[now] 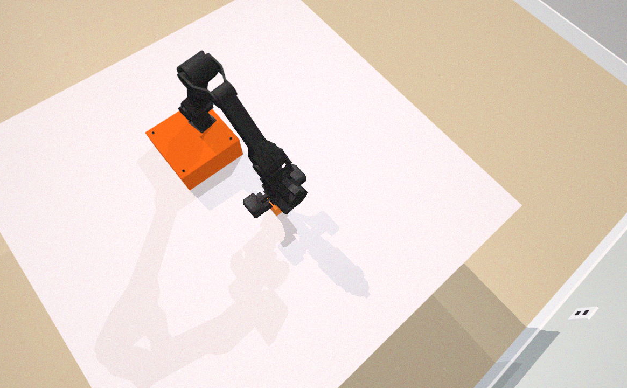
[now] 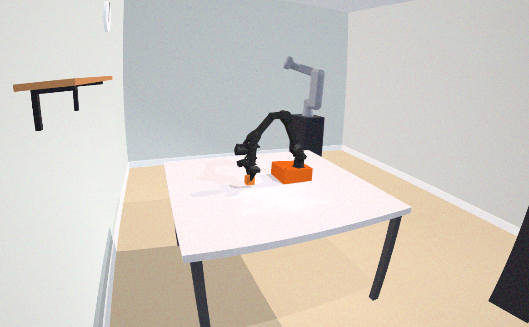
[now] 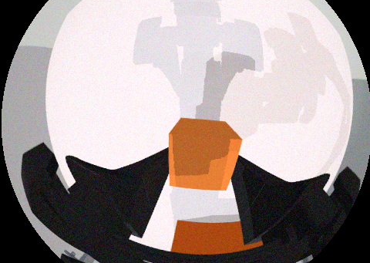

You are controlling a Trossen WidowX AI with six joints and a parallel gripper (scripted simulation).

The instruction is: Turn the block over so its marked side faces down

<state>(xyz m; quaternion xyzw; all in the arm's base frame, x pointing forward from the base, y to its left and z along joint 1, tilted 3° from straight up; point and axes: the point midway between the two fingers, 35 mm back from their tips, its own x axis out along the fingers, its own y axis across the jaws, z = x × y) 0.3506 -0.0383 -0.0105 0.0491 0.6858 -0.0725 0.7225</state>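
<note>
One arm, one small block, one gripper clamped on it.

A single black arm (image 1: 245,127) rises from one orange base box (image 1: 193,147) in the upper left of the top view and reaches toward the frame's centre. Its gripper (image 1: 273,205) points down with the jaws closed on the one small orange block (image 3: 205,160). In the wrist view the block sits mid-frame between two dark fingers, one on each side. In the exterior view the block (image 2: 249,180) is left of centre, low over the white table (image 2: 291,227); whether it touches the tabletop cannot be told. No marking on it can be made out. Behind the table one grey arm (image 2: 311,87) stands on a dark pedestal (image 2: 311,134). One wooden shelf (image 2: 61,83) hangs at upper left.
</note>
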